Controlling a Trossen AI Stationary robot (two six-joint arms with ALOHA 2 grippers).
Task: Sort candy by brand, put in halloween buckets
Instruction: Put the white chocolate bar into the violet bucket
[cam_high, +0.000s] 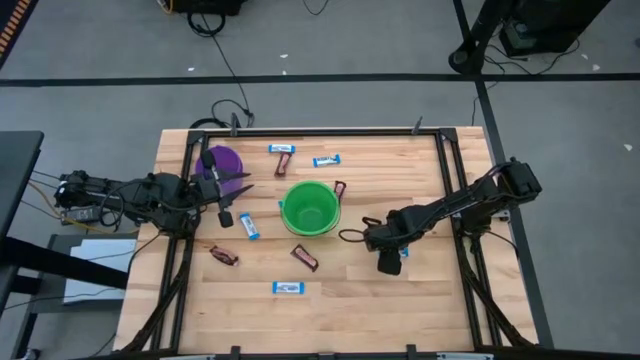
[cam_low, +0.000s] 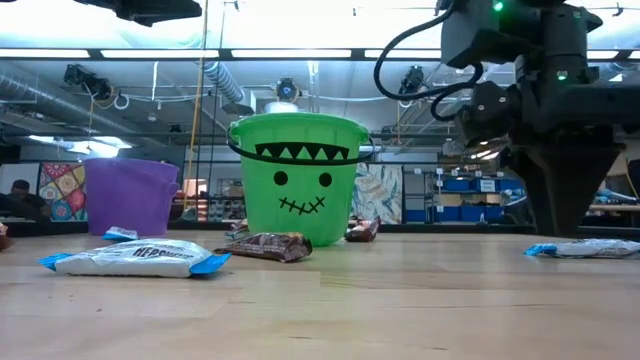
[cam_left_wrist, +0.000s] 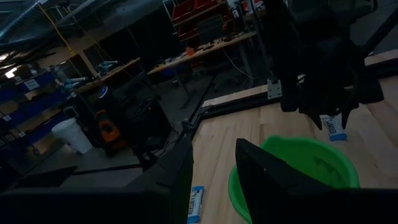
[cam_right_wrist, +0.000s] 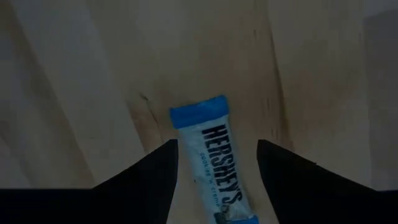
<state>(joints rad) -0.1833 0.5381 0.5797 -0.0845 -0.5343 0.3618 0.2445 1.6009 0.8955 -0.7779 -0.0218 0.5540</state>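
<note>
right tool (cam_right_wrist: 217, 180) spread wide, straddling blue-white candy bar (cam_right_wrist: 211, 158) flat on tabletop (cam_high: 430, 300), right of green bucket (cam_high: 309, 208); not yet clamped. left tool (cam_high: 228, 200) hangs over purple bucket (cam_high: 224, 162), fingers parted, nothing between. bars loose on tabletop: blue-white (cam_high: 288, 288), (cam_high: 250, 228), (cam_high: 327, 160); brown (cam_high: 304, 257), (cam_high: 224, 256). bucket contents hidden. judgement: sorting early, most candy still out, many picks left.

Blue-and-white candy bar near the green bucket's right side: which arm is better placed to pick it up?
The right arm. Its claw hangs open directly over that bar, one finger on each side. The left claw is beside the purple bucket, across the table.
</note>
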